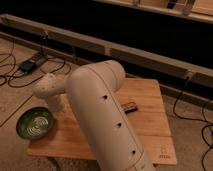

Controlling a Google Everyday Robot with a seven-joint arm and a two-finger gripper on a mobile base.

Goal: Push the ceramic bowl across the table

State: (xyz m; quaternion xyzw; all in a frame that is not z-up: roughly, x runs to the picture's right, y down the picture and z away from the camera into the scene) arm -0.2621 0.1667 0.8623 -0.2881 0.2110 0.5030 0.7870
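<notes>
The pincer (56, 106), its opening impossible to tell, sits at three o'clock of the ceramic bowl (35, 123), seemingly shoving it over the counter (150, 117) edge.

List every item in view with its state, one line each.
Bowl: upright, at the table's left edge, partly overhanging it.
Table: standing, wood top.
Gripper: low beside the bowl, at its right; hidden behind the arm's end.
Arm: stretched over the table towards the bowl.
Small dark object: lying flat near the table's middle.
Cables: loose on the floor, left.
</notes>
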